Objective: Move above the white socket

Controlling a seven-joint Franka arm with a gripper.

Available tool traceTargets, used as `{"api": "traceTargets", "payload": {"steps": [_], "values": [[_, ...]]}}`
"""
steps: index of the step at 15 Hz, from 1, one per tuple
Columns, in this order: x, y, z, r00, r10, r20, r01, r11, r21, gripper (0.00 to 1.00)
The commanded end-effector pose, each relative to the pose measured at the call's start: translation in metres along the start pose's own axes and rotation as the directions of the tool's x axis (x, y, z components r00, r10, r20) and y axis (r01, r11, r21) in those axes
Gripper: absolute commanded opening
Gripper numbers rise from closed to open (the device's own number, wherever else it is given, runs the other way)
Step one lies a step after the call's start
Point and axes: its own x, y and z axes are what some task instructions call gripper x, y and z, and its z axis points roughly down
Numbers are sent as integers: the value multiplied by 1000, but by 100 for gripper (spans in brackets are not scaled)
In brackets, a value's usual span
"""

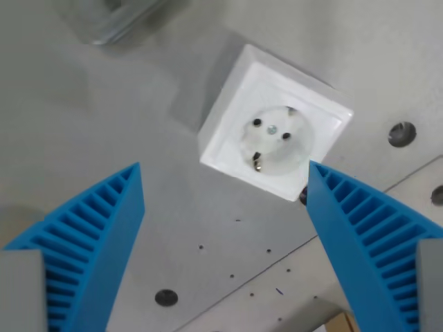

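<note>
The white socket (pixel 275 123) is a square wall-type outlet lying face up on the grey table, in the upper middle of the wrist view, turned at an angle. Its round recess shows two pin holes, a centre screw and metal earth clips. My gripper (pixel 225 173) is open and empty, with one blue ribbed finger (pixel 97 235) at the wrist view's left and the other (pixel 367 235) at the right. The socket lies just beyond the fingertips, nearer the right finger, whose tip overlaps the socket's lower right corner in the picture.
The grey table (pixel 104 124) has round holes at the right (pixel 402 133) and bottom (pixel 166 297), plus a seam running diagonally at lower right. A blurred clear object (pixel 114 17) sits at the top left edge.
</note>
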Motion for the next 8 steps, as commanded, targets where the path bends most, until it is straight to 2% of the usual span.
{"api": "traceTargets", "payload": {"steps": [1, 8], "values": [[-9, 16, 1, 934, 342, -103, -331, 937, 109, 100], [-6, 29, 7, 923, 373, -99, -362, 926, 110, 100]]}}
